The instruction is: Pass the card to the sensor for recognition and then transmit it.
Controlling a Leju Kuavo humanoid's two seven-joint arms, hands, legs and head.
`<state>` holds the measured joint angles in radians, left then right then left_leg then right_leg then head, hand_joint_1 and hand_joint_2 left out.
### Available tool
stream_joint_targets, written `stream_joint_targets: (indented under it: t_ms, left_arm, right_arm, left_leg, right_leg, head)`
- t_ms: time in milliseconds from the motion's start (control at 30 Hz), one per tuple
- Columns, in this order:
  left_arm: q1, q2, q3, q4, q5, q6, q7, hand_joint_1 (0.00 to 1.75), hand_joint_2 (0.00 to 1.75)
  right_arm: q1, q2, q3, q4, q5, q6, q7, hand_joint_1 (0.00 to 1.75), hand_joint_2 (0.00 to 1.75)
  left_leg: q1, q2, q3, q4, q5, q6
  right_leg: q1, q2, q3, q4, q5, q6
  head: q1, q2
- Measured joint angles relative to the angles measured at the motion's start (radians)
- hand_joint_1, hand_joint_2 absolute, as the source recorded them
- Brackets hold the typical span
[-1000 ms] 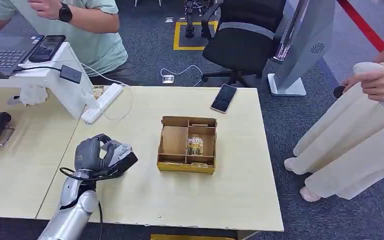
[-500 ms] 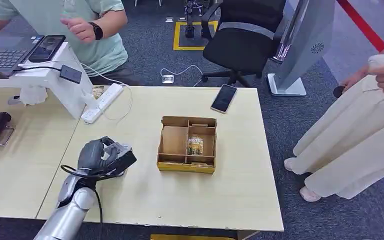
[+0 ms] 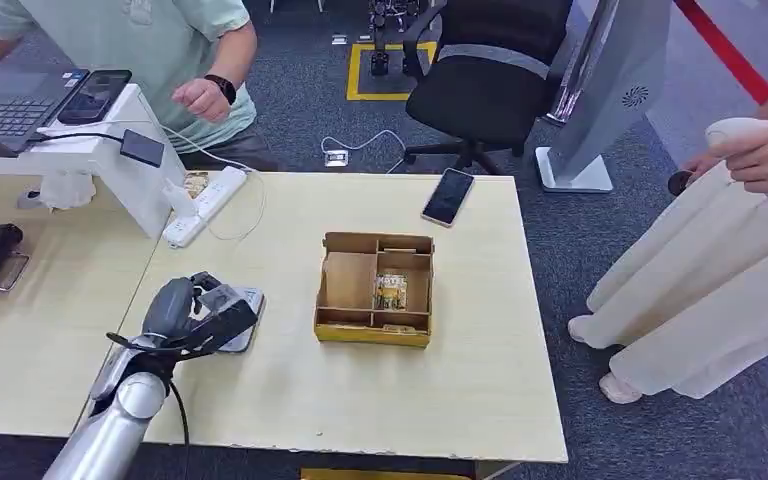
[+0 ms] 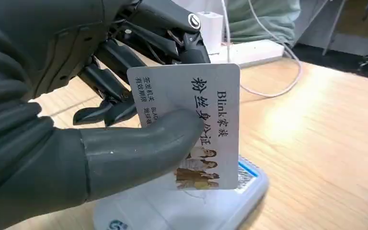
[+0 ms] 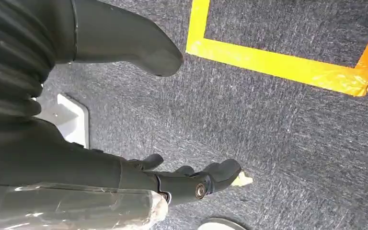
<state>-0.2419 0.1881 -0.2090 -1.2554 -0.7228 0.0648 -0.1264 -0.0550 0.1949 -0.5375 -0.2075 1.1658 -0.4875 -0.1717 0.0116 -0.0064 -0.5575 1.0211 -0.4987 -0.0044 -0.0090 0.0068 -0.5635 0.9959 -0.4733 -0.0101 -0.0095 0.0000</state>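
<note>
My left hand (image 3: pixel 192 312) is over the near left part of the table and pinches a pale printed card (image 4: pixel 196 120) between thumb and fingers. The card hangs just above a small white sensor pad (image 4: pixel 182 206), which lies flat on the table under the hand (image 4: pixel 76 120); in the head view the sensor (image 3: pixel 243 330) shows past the fingers. I cannot tell whether the card touches it. My right hand (image 5: pixel 124 120) hangs over the grey carpet, fingers apart, holding nothing.
A divided cardboard box (image 3: pixel 375 290) with a card inside sits mid-table. A phone (image 3: pixel 447 196) lies at the far edge, and a power strip (image 3: pixel 205 205) and white stand (image 3: pixel 110 160) at the far left. One person sits behind the stand; another stands at right.
My left hand has moved left and toward the near edge with the card, uncovering more of the sensor. The seated person's arm has lowered.
</note>
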Motion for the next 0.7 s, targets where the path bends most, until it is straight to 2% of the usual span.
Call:
stream_joint_targets:
  t_ms: [167,267,467,700]
  left_arm:
    - [-0.003,-0.001,-0.023,0.003,-0.112,0.071,0.041,1.75,1.75]
    - [-0.013,0.0,-0.039,0.011,-0.139,0.082,0.055,1.75,1.75]
    - [-0.024,0.0,-0.049,0.022,-0.151,0.08,0.065,1.75,1.75]
    - [-0.052,0.002,-0.069,0.071,-0.15,0.003,0.082,1.75,1.75]
  right_arm:
    - [0.0,0.0,0.0,-0.001,0.001,0.0,0.001,0.0,1.75]
    - [0.0,0.0,0.0,-0.002,0.001,0.0,0.002,0.0,1.75]
    - [0.0,0.0,0.0,-0.003,0.001,0.0,0.003,0.0,1.75]
    - [-0.001,0.0,0.0,-0.005,0.002,0.0,0.003,0.0,1.75]
  left_leg:
    - [0.0,0.0,0.0,0.0,0.0,0.0]
    - [0.0,0.0,0.0,0.0,0.0,0.0]
    - [0.0,0.0,0.0,0.0,0.0,0.0]
    - [0.0,0.0,0.0,0.0,0.0,0.0]
  right_leg:
    - [0.0,0.0,0.0,0.0,0.0,0.0]
    - [0.0,0.0,0.0,0.0,0.0,0.0]
    - [0.0,0.0,0.0,0.0,0.0,0.0]
    - [0.0,0.0,0.0,0.0,0.0,0.0]
  head:
    - [0.0,0.0]
    - [0.0,0.0]
    - [0.0,0.0]
    - [0.0,0.0]
